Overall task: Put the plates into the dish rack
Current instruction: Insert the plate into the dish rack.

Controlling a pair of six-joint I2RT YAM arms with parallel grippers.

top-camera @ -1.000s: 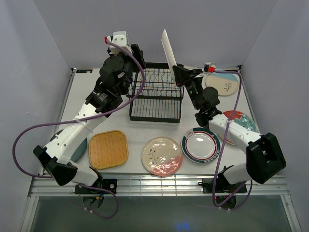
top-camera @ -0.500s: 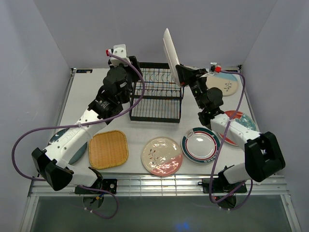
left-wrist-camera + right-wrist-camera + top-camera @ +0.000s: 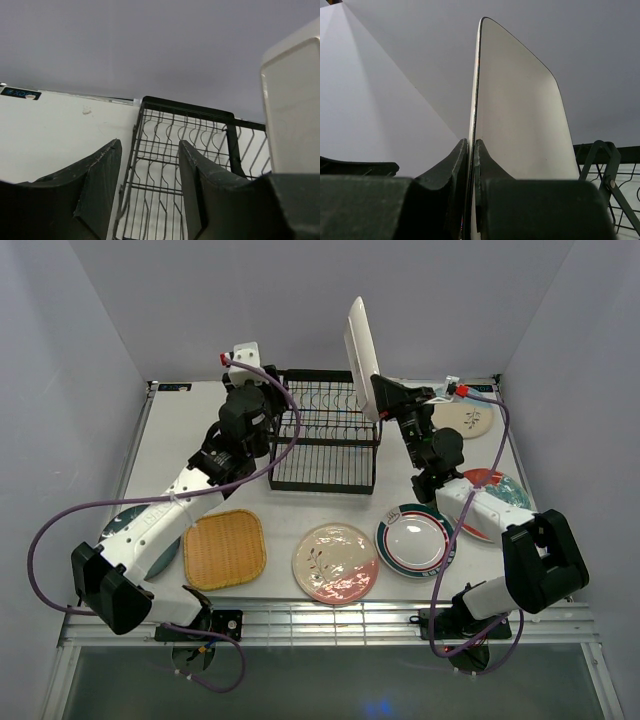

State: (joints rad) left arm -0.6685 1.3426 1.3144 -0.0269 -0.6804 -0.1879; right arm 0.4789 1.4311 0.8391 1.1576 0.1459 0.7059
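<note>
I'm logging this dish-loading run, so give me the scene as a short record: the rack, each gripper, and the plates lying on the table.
black wire dish rack: no plates loaded
right gripper: shut on the white rounded-rectangle plate, held upright by the rack's far right corner
left gripper: open, empty, at the rack's left side
flat on the table: yellow woven square plate, cream-pink floral plate, white plate with teal-red rim, red-teal floral plate, cream-and-blue sprig plate, dark teal plate partly hidden

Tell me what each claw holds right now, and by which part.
Right claw: the white rounded-rectangle plate, upright, pinched at its lower edge. Left claw: open, holding nothing.
</note>
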